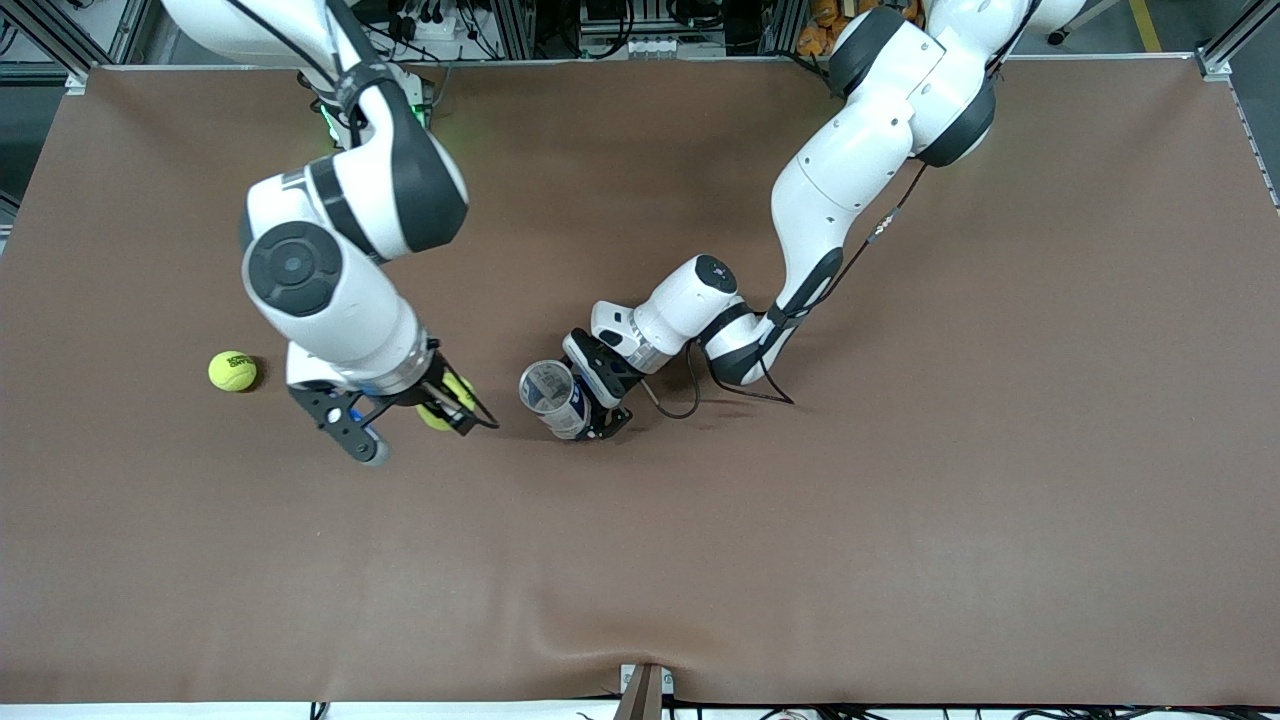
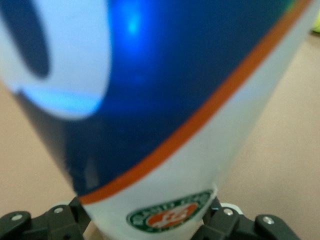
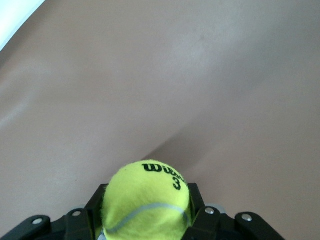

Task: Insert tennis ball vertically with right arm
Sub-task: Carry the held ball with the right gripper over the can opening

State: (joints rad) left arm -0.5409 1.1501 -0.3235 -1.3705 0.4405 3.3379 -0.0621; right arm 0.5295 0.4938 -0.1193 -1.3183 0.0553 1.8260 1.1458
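My right gripper [image 1: 447, 402] is shut on a yellow-green tennis ball [image 1: 443, 400]; the ball fills the space between the jaws in the right wrist view [image 3: 146, 200]. It is over the brown table, beside the ball can [image 1: 553, 397], toward the right arm's end. The can is a clear tube with a blue, white and orange label, its open mouth facing up. My left gripper [image 1: 592, 402] is shut on the can's side. In the left wrist view the can [image 2: 165, 100] fills the picture between the fingers [image 2: 227, 220].
A second tennis ball [image 1: 232, 371] lies on the brown table cloth [image 1: 900, 500] toward the right arm's end. A black cable [image 1: 700, 390] loops on the table beside the left wrist.
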